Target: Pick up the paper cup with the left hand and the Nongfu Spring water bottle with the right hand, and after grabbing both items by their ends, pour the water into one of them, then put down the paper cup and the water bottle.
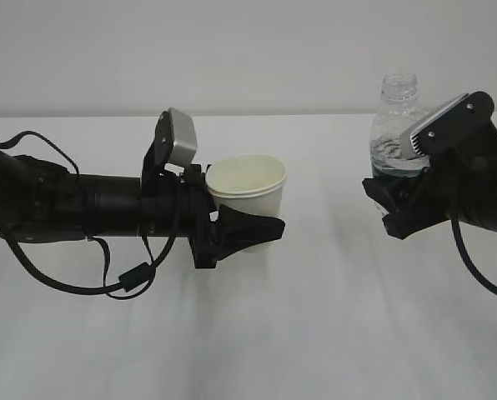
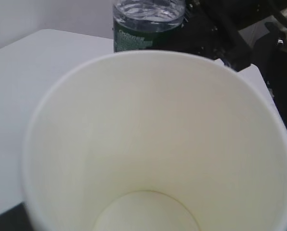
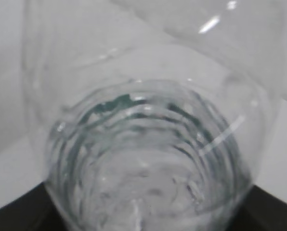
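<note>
The white paper cup stands upright, and my left gripper is shut on its lower half from the left. Its cream inside fills the left wrist view and looks dry, with the fingertips just showing in the bottom corners. To the right, the clear Nongfu Spring water bottle is upright with no cap, water in its lower part. My right gripper is shut on its lower body, hiding the base. The bottle's green label shows past the cup's rim. The right wrist view is filled by the ribbed bottle.
The white table runs to a far edge below a pale wall. Black cables loop under the left arm. A gap of bare table lies between cup and bottle.
</note>
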Controlling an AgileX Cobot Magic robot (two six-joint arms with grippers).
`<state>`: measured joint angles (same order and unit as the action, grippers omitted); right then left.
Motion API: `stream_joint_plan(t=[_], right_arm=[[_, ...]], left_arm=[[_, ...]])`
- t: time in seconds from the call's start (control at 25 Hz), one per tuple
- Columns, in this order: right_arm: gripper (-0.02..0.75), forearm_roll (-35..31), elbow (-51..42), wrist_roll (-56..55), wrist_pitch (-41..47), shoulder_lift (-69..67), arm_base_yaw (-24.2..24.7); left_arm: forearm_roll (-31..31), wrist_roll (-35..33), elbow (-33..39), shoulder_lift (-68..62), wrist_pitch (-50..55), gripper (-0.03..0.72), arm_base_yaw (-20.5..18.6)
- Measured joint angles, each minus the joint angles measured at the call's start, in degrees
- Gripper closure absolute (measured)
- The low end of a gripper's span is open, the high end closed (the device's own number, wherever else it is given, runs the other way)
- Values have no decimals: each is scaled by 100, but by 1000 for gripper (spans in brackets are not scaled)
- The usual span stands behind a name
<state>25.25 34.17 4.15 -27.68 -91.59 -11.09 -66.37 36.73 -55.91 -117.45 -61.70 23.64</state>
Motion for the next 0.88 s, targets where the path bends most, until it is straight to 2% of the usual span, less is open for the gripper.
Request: stream_joint_plan(t=[0.32, 0.64, 0.88], right_arm=[[247, 373, 24, -10, 448, 280, -78], [247, 1046, 321, 0, 1357, 426, -310], [247, 1373, 332, 0, 1490, 594, -324]], left_arm=[[-51, 0, 0, 0, 0, 230, 217], [-63, -79, 0, 0, 0, 231, 307], [-89, -143, 0, 0, 65, 232, 365]])
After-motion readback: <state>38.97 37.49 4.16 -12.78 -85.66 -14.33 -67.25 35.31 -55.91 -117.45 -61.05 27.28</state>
